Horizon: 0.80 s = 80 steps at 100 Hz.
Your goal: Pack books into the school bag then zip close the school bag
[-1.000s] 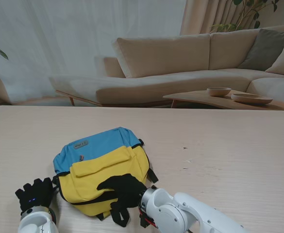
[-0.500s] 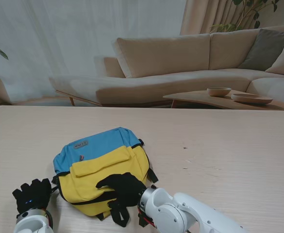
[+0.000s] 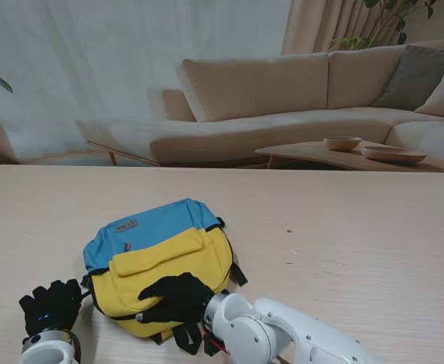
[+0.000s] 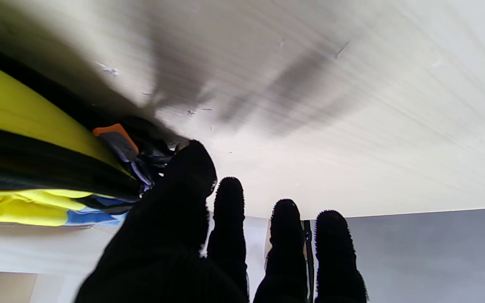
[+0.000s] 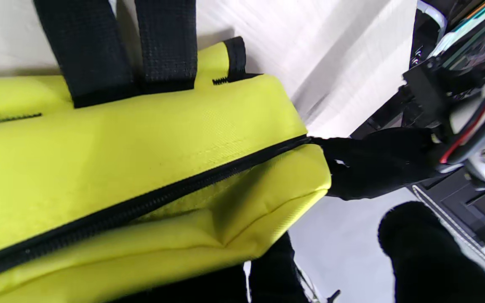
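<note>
The blue and yellow school bag [image 3: 157, 250] lies flat on the table, its yellow side nearest me. In the right wrist view its black zipper [image 5: 150, 195] runs shut along the yellow cloth [image 5: 99, 147]. My right hand [image 3: 177, 299] lies on the bag's near yellow edge with its fingers [image 5: 270, 269] curled onto the cloth. My left hand [image 3: 51, 305] stands just left of the bag's near-left corner, fingers [image 4: 284, 244] apart. One fingertip is by the orange-tabbed zipper pull [image 4: 116, 134]. No books are in view.
Black shoulder straps [image 5: 120, 46] stick out from under the bag near my right wrist. The pale wooden table [image 3: 343, 227] stretches to the right and far side. A sofa [image 3: 282, 98] and a low table with bowls [image 3: 358, 148] stand beyond it.
My right hand has slid left and nearer to me along the bag's near edge. My left hand has drawn slightly left, away from the bag's corner.
</note>
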Each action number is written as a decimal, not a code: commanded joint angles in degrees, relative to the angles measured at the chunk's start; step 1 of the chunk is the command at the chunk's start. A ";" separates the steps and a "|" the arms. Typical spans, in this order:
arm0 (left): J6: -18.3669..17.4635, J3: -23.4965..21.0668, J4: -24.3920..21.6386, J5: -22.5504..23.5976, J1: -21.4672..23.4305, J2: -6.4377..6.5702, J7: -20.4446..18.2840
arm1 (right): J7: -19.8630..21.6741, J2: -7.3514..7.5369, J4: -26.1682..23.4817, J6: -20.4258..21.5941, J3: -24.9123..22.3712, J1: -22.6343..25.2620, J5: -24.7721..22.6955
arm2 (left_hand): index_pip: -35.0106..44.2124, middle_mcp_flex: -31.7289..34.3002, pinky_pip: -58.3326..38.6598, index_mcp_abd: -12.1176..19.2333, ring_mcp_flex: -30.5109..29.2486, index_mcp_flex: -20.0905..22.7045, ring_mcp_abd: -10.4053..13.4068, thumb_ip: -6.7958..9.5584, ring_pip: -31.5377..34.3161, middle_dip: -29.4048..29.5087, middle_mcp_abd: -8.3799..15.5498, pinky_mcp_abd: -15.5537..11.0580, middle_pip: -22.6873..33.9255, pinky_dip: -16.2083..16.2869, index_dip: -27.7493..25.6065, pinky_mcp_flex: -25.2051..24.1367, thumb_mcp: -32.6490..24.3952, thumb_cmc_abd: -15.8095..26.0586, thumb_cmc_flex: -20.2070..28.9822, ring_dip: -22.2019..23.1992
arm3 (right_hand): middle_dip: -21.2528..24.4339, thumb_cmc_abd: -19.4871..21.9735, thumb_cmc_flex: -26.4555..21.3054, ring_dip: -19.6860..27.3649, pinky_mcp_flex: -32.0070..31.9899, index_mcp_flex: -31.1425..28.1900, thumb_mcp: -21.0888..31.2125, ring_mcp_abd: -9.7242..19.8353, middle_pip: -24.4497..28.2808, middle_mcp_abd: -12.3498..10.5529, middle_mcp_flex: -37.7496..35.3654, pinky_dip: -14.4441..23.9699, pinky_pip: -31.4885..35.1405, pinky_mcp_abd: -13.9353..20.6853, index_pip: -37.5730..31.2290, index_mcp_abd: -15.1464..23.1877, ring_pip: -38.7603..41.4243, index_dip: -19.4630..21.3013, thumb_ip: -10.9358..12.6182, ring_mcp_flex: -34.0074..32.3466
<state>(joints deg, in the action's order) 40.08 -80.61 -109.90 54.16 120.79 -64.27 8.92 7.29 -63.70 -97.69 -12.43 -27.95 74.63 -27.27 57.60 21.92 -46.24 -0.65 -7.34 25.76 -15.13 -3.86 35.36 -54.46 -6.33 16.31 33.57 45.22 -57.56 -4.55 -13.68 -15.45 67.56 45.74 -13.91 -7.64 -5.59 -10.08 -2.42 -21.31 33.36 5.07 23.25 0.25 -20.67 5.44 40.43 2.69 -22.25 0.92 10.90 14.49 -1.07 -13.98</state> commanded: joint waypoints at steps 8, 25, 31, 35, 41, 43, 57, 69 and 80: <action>-0.69 -0.98 -3.67 0.78 3.19 0.09 -3.61 | 1.65 -1.03 2.41 -1.23 1.38 -0.26 0.75 | 2.26 1.25 -2.92 -0.06 -0.44 3.08 -1.27 0.74 1.37 -1.77 -1.06 1.69 -0.42 0.04 -3.41 -1.00 -5.46 -0.98 0.29 0.82 | 0.67 1.26 2.39 0.56 1.71 -2.39 -2.56 2.28 -1.13 -0.10 -1.85 0.54 1.72 -3.18 0.97 -0.51 -0.67 -0.09 -0.05 -0.21; -0.65 -1.80 -6.33 2.83 5.38 0.47 -6.10 | 1.45 -1.32 2.99 -1.44 1.81 -0.38 1.42 | 1.98 2.26 -3.66 -1.39 -0.91 4.81 -1.49 0.12 1.56 -2.36 -1.18 1.83 -0.29 -0.38 -4.54 -1.05 -12.08 -3.70 -3.17 0.94 | 0.66 1.53 2.31 0.49 1.61 -2.49 -2.98 2.06 -1.31 0.02 -1.96 0.90 2.32 -3.23 1.45 -0.56 -0.56 0.05 0.18 -0.30; -0.44 -1.98 -7.13 3.68 5.94 0.67 -7.39 | 1.16 -1.43 3.04 -1.51 1.83 -0.32 1.38 | 1.90 2.32 -4.06 -1.95 -1.11 5.23 -1.63 -0.35 1.59 -2.20 -1.19 1.87 -0.01 -0.37 -4.72 -1.10 -14.76 -4.59 -4.69 0.97 | 0.62 1.62 2.34 0.45 1.72 -2.61 -3.02 1.95 -1.26 0.06 -2.09 0.99 2.48 -3.27 1.52 -0.60 -0.47 0.12 0.26 -0.47; -0.19 -2.01 -7.57 4.17 6.19 0.78 -8.17 | 1.03 -1.52 3.08 -1.60 1.82 -0.32 1.49 | 1.99 2.49 -4.17 -2.60 -1.20 5.54 -1.71 -0.35 1.62 -2.20 -1.29 1.91 0.18 -0.44 -4.76 -1.08 -16.08 -5.15 -5.45 1.00 | 0.60 1.84 2.44 0.43 1.69 -2.75 -3.07 1.93 -1.26 0.13 -2.13 1.05 2.57 -3.31 1.55 -0.58 -0.45 0.19 0.32 -0.45; 0.24 -2.10 -8.34 5.07 6.68 1.02 -9.83 | 0.91 -1.68 3.23 -1.87 1.87 -0.44 1.78 | 1.97 2.78 -4.35 -2.70 -1.43 5.69 -1.76 -0.33 1.72 -2.26 -1.34 1.91 0.31 -0.40 -4.72 -1.02 -16.49 -5.33 -5.74 1.03 | 0.58 2.49 2.71 0.39 1.82 -2.94 -3.18 1.79 -1.23 0.19 -2.31 1.14 2.74 -3.40 1.61 -0.68 -0.37 0.27 0.39 -0.63; 0.33 -2.11 -8.59 5.31 6.83 1.09 -10.30 | 0.88 -1.74 3.34 -1.97 1.92 -0.54 1.91 | 1.95 3.00 -4.38 -2.76 -1.48 5.73 -1.78 -0.30 1.74 -2.32 -1.42 1.96 0.39 -0.39 -4.70 -1.03 -16.61 -5.38 -5.86 1.05 | 0.58 2.80 2.83 0.39 1.79 -3.00 -3.23 1.85 -1.25 0.21 -2.32 1.17 2.77 -3.40 1.64 -0.70 -0.37 0.29 0.42 -0.64; 0.54 -1.93 -10.04 6.93 7.98 1.37 -12.12 | 0.81 -2.39 4.26 -3.24 2.22 -1.16 3.81 | 1.79 3.19 -4.63 -2.75 -1.76 5.56 -1.85 -0.32 1.83 -2.44 -1.36 1.97 0.29 -0.35 -4.70 -1.03 -17.04 -5.27 -6.33 1.09 | 0.67 5.10 3.10 0.38 1.30 -3.98 -3.60 2.00 -1.46 0.36 -2.83 1.26 2.80 -3.23 1.79 -1.00 -0.37 0.44 0.92 -0.82; -0.04 -1.69 -11.23 7.21 9.34 1.26 -11.38 | 0.95 -2.79 5.01 -4.26 2.67 -1.75 4.99 | 1.72 3.43 -4.82 -2.74 -1.87 5.46 -1.90 -0.41 1.85 -2.56 -1.43 2.08 0.21 -0.34 -4.74 -1.04 -17.16 -5.22 -6.36 1.11 | 1.09 6.45 3.07 0.28 1.25 -5.47 -4.48 1.95 -2.41 0.52 -4.25 1.48 3.14 -3.28 2.11 -1.27 -0.21 0.50 1.67 -1.29; -0.99 -1.41 -12.37 7.17 10.86 1.04 -9.72 | 1.22 -3.07 5.52 -4.97 3.27 -2.36 5.73 | 1.72 3.66 -5.06 -2.65 -2.06 5.49 -1.91 -0.48 1.88 -2.64 -1.51 2.08 0.09 -0.31 -4.79 -1.03 -17.18 -5.23 -6.31 1.12 | 1.17 6.96 3.18 0.27 1.30 -5.71 -4.76 1.86 -2.66 0.61 -4.56 1.59 3.33 -3.35 2.36 -1.37 -0.19 0.49 2.06 -1.43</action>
<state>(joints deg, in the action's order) 39.65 -82.49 -120.79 61.34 129.95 -62.70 -0.62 6.72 -66.40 -94.16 -16.67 -25.61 71.67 -21.87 56.09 24.79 -49.00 -2.35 -8.45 28.76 -15.77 -3.87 35.65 -56.28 -7.06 16.98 33.53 45.22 -59.71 -4.55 -27.82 -21.16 61.04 45.98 -13.81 -2.16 -5.59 -10.04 -3.94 -25.55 30.95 7.27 21.97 -0.06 -23.24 5.20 40.20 12.78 -20.94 -0.32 10.73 14.49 -0.96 -13.98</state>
